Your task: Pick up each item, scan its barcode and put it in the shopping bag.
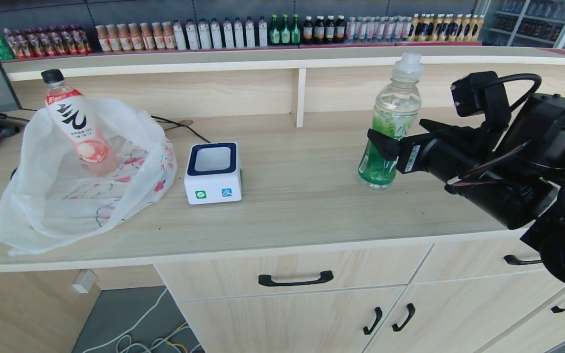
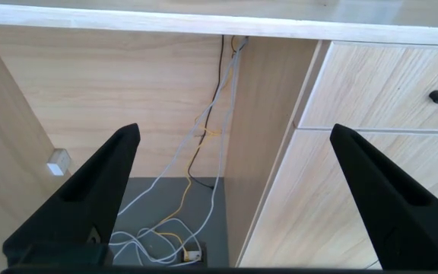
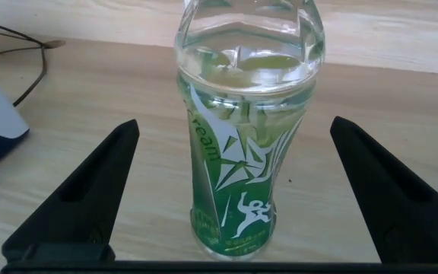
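The green bottle [image 1: 389, 132] is standing upright on the worktop [image 1: 287, 206], right of the scanner [image 1: 213, 172]; the right gripper [image 3: 233, 129] is flanking it, jaws released, not touching; the left gripper [image 2: 234, 133] is hanging below the worktop, jaws released.

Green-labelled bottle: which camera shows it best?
The head view: the green-labelled bottle stands whole, cap to base, upright on the counter. The right wrist view shows its label close up between the open fingers, top cut off. The left wrist view faces cables under the counter.
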{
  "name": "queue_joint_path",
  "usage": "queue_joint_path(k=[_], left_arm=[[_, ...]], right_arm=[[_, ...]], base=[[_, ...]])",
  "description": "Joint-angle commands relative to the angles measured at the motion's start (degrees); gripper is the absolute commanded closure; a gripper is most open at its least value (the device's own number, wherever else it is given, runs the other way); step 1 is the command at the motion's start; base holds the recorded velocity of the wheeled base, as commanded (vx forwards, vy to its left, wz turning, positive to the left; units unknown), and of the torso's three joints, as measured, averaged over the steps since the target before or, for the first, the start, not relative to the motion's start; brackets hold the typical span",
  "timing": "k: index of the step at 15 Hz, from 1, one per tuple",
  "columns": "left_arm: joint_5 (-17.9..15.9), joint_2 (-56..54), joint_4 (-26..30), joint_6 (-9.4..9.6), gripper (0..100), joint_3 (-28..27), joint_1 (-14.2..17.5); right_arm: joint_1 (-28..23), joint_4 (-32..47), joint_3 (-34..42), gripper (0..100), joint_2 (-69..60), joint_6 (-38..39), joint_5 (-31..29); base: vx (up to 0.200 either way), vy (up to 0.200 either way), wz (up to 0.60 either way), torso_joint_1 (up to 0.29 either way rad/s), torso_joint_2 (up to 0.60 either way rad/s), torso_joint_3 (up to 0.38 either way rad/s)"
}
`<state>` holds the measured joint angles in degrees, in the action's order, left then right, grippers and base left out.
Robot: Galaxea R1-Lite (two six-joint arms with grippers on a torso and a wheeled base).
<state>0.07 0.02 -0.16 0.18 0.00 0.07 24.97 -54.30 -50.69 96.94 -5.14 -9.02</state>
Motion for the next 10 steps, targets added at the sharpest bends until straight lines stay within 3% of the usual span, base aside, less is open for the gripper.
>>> queue_joint_path(k=[1, 10], left_arm=[[0.0, 0.0, 0.0, -0.01, 0, 0.0, 0.0], [0.0, 0.0, 0.0, -0.01, 0, 0.0, 0.0]], right_arm=[[-0.4, 0.0, -0.7, 0, 1.6, 0.1, 0.1], [-1.0, 0.0, -6.4, 0, 6.8, 1.3, 0.2]], base=[[0.000, 0.000, 0.00, 0.000, 0.00, 0.000], [0.000, 0.000, 0.00, 0.000, 0.00, 0.000]])
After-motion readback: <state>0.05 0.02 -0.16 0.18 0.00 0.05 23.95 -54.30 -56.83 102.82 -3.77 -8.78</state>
